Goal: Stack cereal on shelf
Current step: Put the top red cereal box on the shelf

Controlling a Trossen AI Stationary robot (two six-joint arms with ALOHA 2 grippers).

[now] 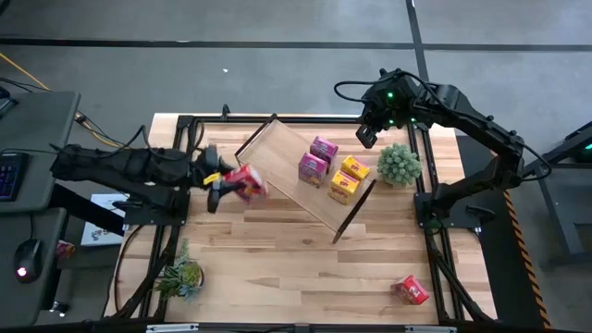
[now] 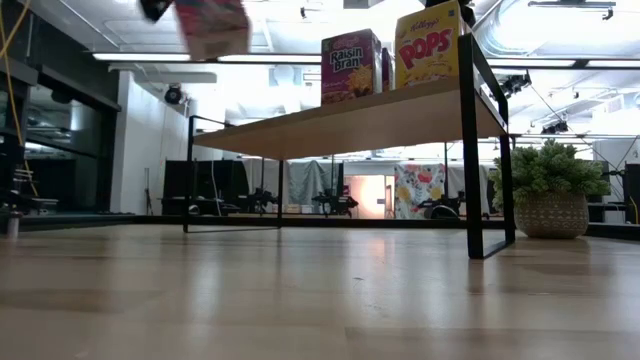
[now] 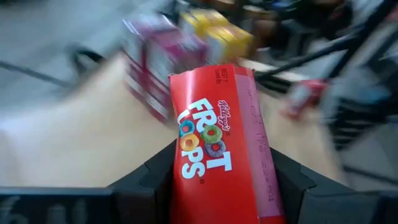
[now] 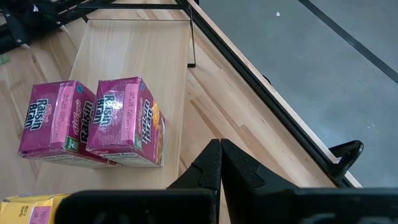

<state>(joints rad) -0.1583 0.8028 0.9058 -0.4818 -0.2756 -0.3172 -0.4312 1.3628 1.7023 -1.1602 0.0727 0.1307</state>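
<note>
The shelf is a light-wood board on dark end frames, standing slantwise at the table's far middle. On it stand two magenta Raisin Bran boxes and two yellow Pops boxes. My left gripper is shut on a red Froot Loops box, held high just left of the shelf. Another red box lies on the table at the near right. My right gripper is shut and empty above the shelf's far right end. My left gripper pinches the red box between its two fingers, one on each of its two side walls, near the box's lower end. The fingers come level from the table's left. The box is lifted clear, its far end pointing toward the shelf.
A potted plant in a woven pot stands right of the shelf. A second small plant stands at the table's near left. Dark frame rails run along the table's sides. Bare tabletop lies in the near middle.
</note>
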